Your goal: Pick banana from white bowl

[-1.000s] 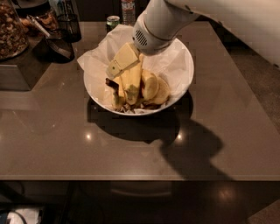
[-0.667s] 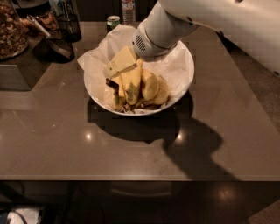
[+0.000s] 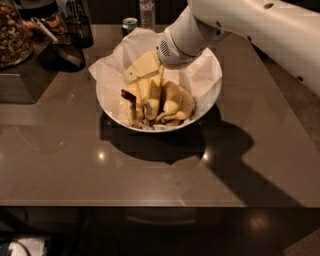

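Note:
The white bowl (image 3: 210,95), lined with crumpled white paper, stands at the back middle of the brown table. Several yellow bananas lie piled in it. A slim banana (image 3: 133,109) with a dark stem tip lies at the pile's left side. Wider curved bananas (image 3: 177,102) lie to its right. My gripper (image 3: 145,79), pale yellow, reaches down into the bowl from the upper right and sits on top of the pile, at the slim banana's upper end. The white arm (image 3: 200,30) hides the bowl's far right rim.
A green can (image 3: 130,22) and a water bottle (image 3: 146,10) stand behind the bowl. A jar of nuts (image 3: 12,35), a dark cup (image 3: 80,27) and a black scoop (image 3: 67,50) crowd the back left. The table's front edge (image 3: 150,204) is near.
The arm's upper part has shifted slightly. The gripper stays down in the bowl on the banana pile, almost in the same place.

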Controlling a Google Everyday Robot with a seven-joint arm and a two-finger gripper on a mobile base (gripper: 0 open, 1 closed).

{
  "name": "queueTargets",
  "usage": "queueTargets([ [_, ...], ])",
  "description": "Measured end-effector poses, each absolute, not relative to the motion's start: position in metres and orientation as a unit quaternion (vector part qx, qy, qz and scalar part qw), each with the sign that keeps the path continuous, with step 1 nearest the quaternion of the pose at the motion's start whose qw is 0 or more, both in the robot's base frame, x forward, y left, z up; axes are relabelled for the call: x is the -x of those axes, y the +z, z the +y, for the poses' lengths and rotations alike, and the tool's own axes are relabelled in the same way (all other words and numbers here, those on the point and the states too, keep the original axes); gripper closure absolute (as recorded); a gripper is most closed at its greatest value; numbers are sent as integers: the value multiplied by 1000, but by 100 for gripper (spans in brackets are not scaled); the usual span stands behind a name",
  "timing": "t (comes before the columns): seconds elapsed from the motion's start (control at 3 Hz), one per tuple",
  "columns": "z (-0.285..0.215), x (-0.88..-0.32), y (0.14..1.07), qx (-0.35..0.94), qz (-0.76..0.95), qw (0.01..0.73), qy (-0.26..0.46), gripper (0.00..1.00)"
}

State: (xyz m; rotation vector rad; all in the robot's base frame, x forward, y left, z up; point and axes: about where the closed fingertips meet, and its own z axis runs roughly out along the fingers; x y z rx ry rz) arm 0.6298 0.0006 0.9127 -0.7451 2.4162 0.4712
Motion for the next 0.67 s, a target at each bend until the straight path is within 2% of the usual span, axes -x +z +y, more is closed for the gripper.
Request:
queueTargets([
  [0.33, 1, -632, 913, 278, 901, 282, 176, 18],
  [0.67, 1, -632, 913, 278, 901, 282, 176, 41],
])
